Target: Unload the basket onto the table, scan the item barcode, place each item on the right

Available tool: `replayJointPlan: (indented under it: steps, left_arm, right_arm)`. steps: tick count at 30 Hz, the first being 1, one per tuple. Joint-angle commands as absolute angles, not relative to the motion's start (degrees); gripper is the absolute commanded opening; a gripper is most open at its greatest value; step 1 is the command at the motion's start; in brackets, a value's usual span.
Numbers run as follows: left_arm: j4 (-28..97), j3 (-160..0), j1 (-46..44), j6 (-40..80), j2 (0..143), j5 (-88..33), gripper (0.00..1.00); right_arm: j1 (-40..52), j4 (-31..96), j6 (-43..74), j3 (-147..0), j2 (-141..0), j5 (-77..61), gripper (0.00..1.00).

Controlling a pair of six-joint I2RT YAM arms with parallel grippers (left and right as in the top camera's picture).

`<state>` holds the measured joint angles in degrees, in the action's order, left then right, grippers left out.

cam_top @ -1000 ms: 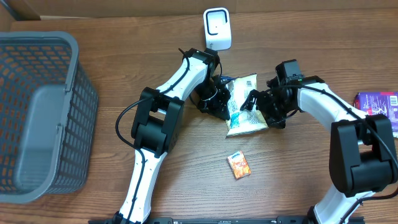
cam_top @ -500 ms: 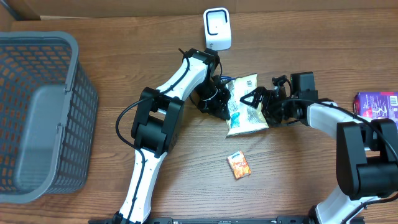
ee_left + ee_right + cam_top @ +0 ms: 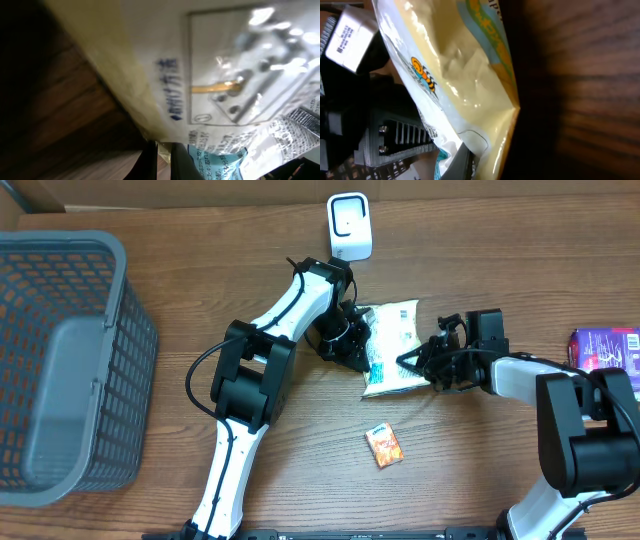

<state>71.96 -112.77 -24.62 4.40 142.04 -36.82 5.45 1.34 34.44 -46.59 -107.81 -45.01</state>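
white snack bag, pinched by left fingers, right fingers

Table holds basket, scanner, orange sachet, purple pack.

We find the basket along the worktop's left edge and the scanner midway along the far edge. The snack bag lies mid-worktop between the left claw and the right claw. A small packet lies nearer the front edge, and a pack sits at the right edge.
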Motion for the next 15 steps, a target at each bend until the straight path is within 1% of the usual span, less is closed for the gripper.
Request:
replayJointPlan:
  steps: [1,3,6,7,8,11,13,14,15]
  left_arm:
    - [71.29,-111.46,-25.28,5.19,142.8,-34.11,0.04]
    - [71.24,-111.48,-25.19,5.13,142.69,-34.02,0.04]
    - [71.31,-111.72,-24.75,4.91,141.75,-30.46,0.05]
    - [71.55,-111.92,-24.47,4.89,140.75,-27.86,0.09]
    - [71.72,-112.14,-24.23,4.84,139.74,-25.85,0.2]
    - [71.7,-113.32,-23.2,4.69,134.8,-19.42,0.42]
    - [71.64,-114.96,-22.37,4.71,130.91,-16.23,0.58]
    - [71.66,-117.25,-21.37,4.73,126.76,-14.11,0.85]
    - [71.7,-118.48,-20.82,4.73,124.77,-13.41,1.0]
  right_arm:
    - [6.11,-4.64,31.55,-46.57,-108.75,-48.05,0.04]
    - [5.5,-9.5,28.29,-46.57,-108.75,-55.9,0.04]
    - [4.73,-10.28,25.91,-46.57,-108.55,-59.7,0.04]
    - [4.34,-9.58,25.15,-46.57,-108.53,-60.05,0.04]
    - [4.08,-9.26,24.99,-46.57,-108.53,-60.2,0.04]
    - [3.18,-8.03,23.03,-46.57,-108.53,-61.95,0.04]
    - [2.76,-7.86,20.99,-46.57,-108.47,-64.99,0.04]
    - [2.48,-7.84,19.38,-46.57,-108.2,-68.4,0.04]
    - [2.48,-7.84,19.4,-46.57,-107.96,-69.69,0.04]
